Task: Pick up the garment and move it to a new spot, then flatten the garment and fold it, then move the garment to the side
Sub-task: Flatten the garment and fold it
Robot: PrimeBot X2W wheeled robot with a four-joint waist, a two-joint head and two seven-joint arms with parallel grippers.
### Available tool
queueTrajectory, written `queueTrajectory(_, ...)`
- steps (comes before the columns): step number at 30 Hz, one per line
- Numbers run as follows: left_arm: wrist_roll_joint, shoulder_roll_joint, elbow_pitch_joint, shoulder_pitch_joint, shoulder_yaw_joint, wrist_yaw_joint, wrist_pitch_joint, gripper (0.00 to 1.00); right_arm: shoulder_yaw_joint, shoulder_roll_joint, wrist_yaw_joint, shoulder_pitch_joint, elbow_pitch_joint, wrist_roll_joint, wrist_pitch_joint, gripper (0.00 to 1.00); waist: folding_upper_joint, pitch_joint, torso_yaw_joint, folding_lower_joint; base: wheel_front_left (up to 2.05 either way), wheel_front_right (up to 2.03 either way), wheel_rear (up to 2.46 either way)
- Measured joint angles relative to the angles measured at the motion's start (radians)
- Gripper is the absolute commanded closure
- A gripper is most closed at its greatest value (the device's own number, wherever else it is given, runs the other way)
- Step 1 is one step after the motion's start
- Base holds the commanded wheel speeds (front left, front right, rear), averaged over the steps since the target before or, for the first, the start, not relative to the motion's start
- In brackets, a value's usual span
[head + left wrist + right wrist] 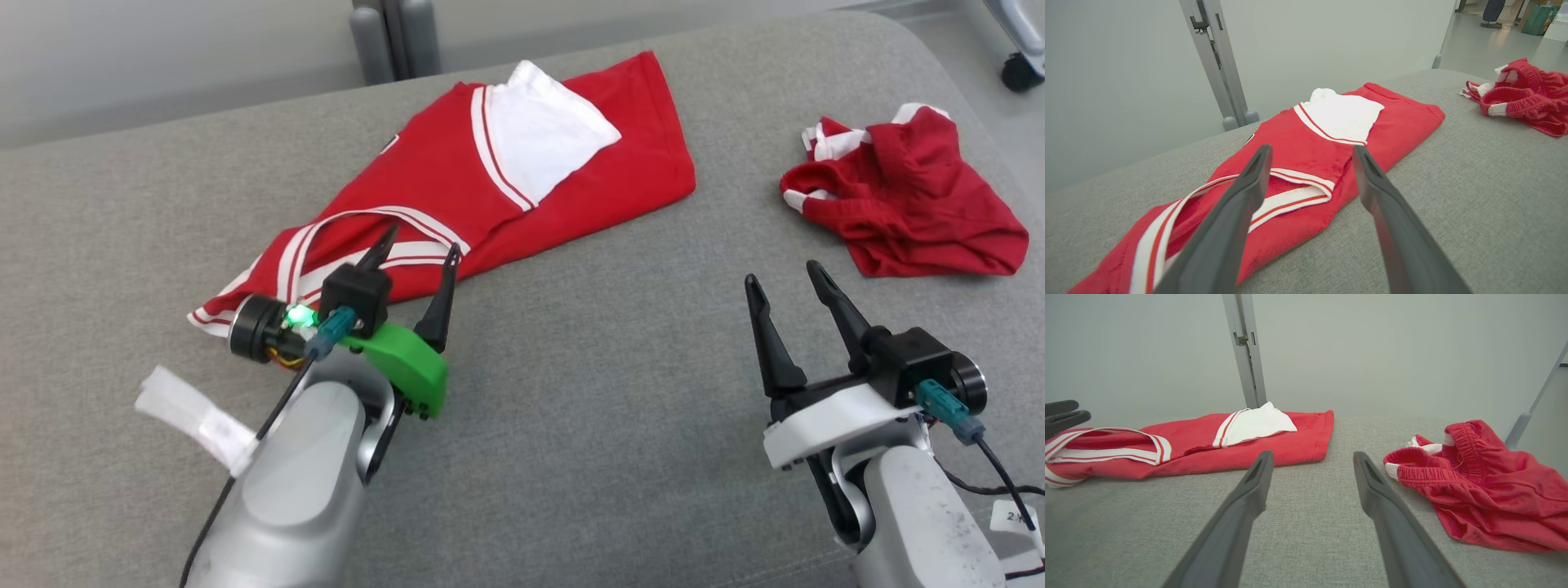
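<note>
Shirt point(441, 196) lies mid-table point(571, 367), narrowed lengthwise with a white sleeve point(543, 135) turned in, so folding looks under way. Left gripper point(421, 240) hangs spread and empty at the collar end; right gripper point(781, 273), likewise, near the shorts point(906, 196). Next, probably: pinch that end and carry it toward the hem
</note>
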Motion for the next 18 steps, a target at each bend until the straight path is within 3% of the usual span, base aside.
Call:
queueTrajectory(8,0.023,0.001,0.253,-0.229,-0.093,-0.007,0.029,0.00,0.034,0.000,0.000,-0.061,0.001,0.038,0.000,0.00,0.0000,0.084,-0.079,0.0000,0.00,0.00,0.00)
queueTrajectory(18,0.030,0.020,0.442,-0.345,-0.140,-0.006,0.006,0.00,0.028,0.000,0.000,-0.081,0.002,0.058,0.000,0.00,0.0000,0.169,-0.170,0.0000,0.00,0.00,0.00)
